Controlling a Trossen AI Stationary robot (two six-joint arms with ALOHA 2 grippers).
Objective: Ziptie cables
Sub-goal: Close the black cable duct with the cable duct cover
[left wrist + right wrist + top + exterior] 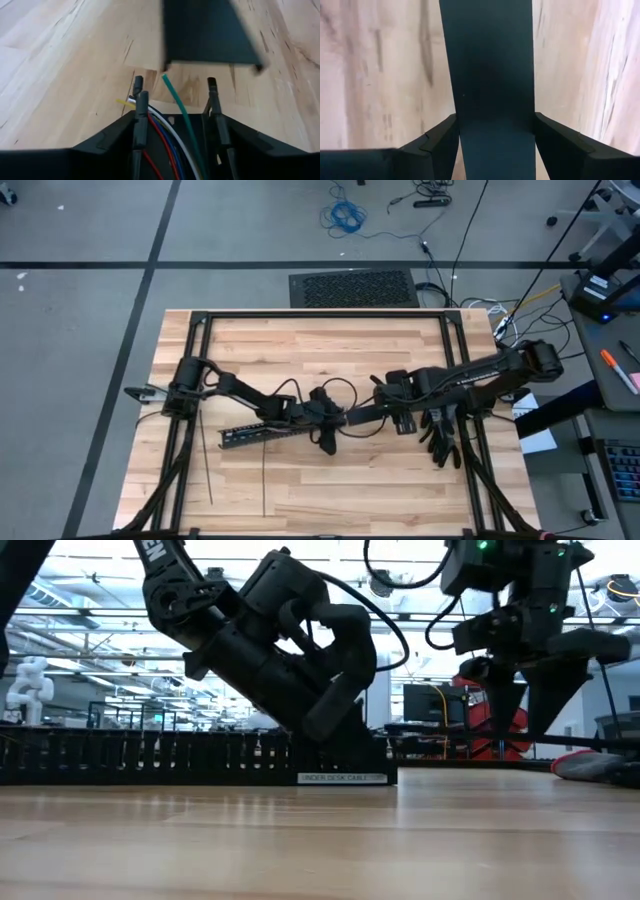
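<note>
Cables, thin wires in red, blue, white, green and yellow, lie between the fingers of the left pincer, at the end of the black slotted duct that points toward the right arm. Their ends splay out just past the fingertips, the green one reaching furthest, toward the bar.

The wooden counter carries the duct near its middle, lying at a slight slant. The left arm reaches along and above the duct from its base beyond the duct's far end, and in the low view its wrist leans down over the duct. Its pincer stands wide, fingers well apart, with the wires loose in the gap; whether either finger presses them I cannot tell.

The right arm comes in from the side away from the duct. Its pincer is clamped on a flat black bar, which fills the gap from finger to finger and runs on toward the duct's near end, stopping just ahead of the left fingertips.

Two zipties, thin dark straight strips, lie on the counter beside the duct, toward the front edge, apart from each other and from both pincers.
</note>
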